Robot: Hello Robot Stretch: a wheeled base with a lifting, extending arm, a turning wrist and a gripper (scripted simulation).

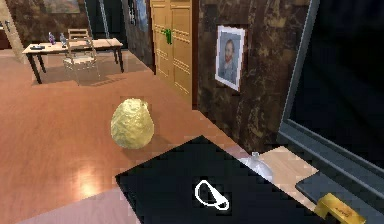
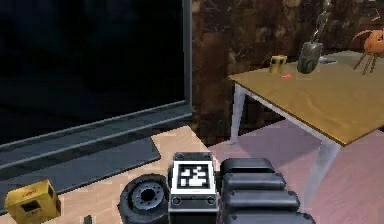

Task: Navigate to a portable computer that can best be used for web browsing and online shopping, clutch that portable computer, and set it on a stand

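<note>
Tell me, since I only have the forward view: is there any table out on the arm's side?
Observer: Yes, a light wooden table stands at the arm side view's right.
Operator: Anything on it?
Observer: A small yellow thing, a dark grey thing and an orange thing with legs.
Operator: And the gripper?
Observer: The gripper sits low in the arm side view; I cannot tell whether it holds anything.

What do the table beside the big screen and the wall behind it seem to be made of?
Table: top looks like light, matte wood, by its even tan colour; legs seem white-painted, wood or metal unclear. Wall: probably rough dark stone, by its mottled brown pattern.
</note>
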